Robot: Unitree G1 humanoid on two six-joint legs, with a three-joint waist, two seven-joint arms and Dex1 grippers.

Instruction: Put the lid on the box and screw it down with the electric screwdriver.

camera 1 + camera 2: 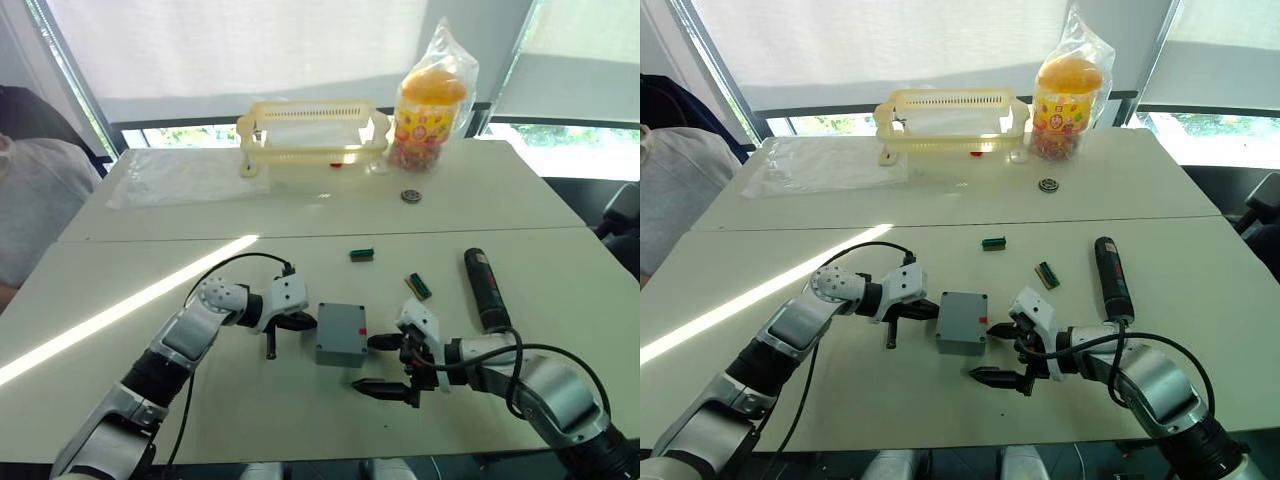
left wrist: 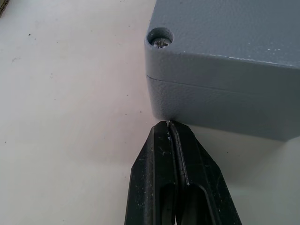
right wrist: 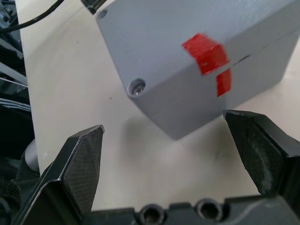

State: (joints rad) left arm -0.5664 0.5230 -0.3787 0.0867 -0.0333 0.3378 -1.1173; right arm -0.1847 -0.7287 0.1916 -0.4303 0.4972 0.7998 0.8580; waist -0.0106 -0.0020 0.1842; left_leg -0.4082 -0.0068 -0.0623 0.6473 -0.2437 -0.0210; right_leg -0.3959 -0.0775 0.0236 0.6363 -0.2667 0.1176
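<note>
Box (image 1: 340,333) and lid (image 2: 243,28) sit together as 1 closed grey-blue block on the near table, the lid's seam running along the side wall and a screw head (image 2: 160,40) sunk in a round corner recess. The left gripper (image 1: 300,322) has its 2 black fingers pressed flat together, holding nothing, their tips at the foot of the box's left corner, touching it or just short of it. The right gripper (image 1: 384,366) is spread wide and empty, one finger near the box's right wall beside the red mark (image 3: 209,55), the other lower, on the near side of the box; bare tabletop shows between fingers and box.

The box's plastic is finely pebbled with crisp straight edges; the red mark wraps over the lid's edge onto the wall. A second screw (image 3: 137,86) shows at another corner.

Farther right, well apart from the box, the electric screwdriver (image 1: 486,289) lies flat, a black cylinder. 2 small green parts (image 1: 362,254) lie between it and the box. Open white table (image 1: 150,270) surrounds the box. At the far edge stand a yellow slotted basket (image 1: 313,133) and a bagged orange-lidded jar (image 1: 430,110).
</note>
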